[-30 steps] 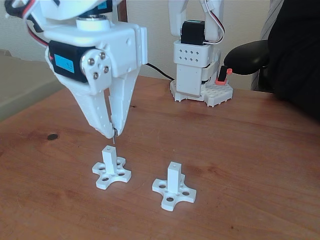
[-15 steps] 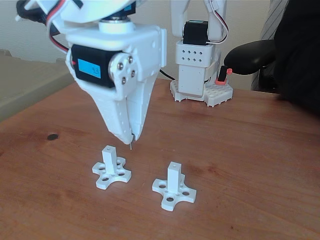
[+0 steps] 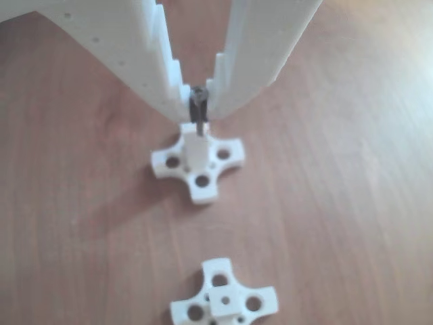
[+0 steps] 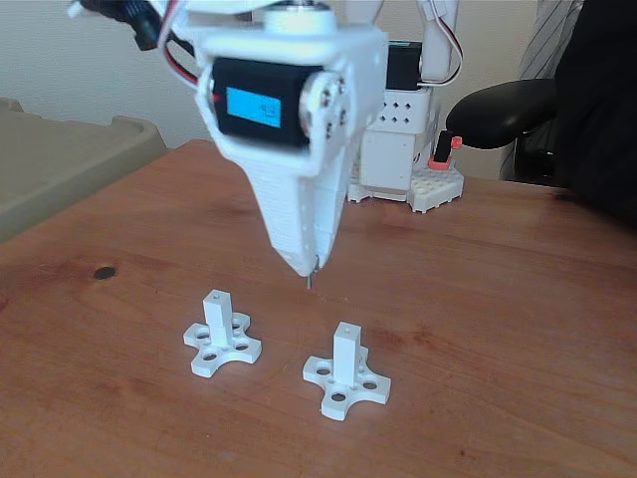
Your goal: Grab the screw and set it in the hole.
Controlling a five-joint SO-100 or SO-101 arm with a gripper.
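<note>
Two white posts on cross-shaped bases stand on the reddish wooden table (image 4: pixel 518 329), one to the left (image 4: pixel 221 334) and one to the right (image 4: pixel 345 368) in the fixed view, a little apart from each other. Above them the tool (image 4: pixel 309 269) hangs point-down, its white fingers (image 3: pixel 243 61) drawn narrow and pinching the screw (image 3: pixel 197 108) by its upper end, so the thin dark shank sticks out below the tips. From the fixed view the screw's tip (image 4: pixel 310 282) hovers clear of the wood, over the gap between the two posts and somewhat behind them. In the other view the screw lines up just above a post's square top (image 3: pixel 197 145), though I cannot tell from there whether it touches. The nearer post in that view shows the hole (image 3: pixel 228 296) as a small dark dot in its tip.
</note>
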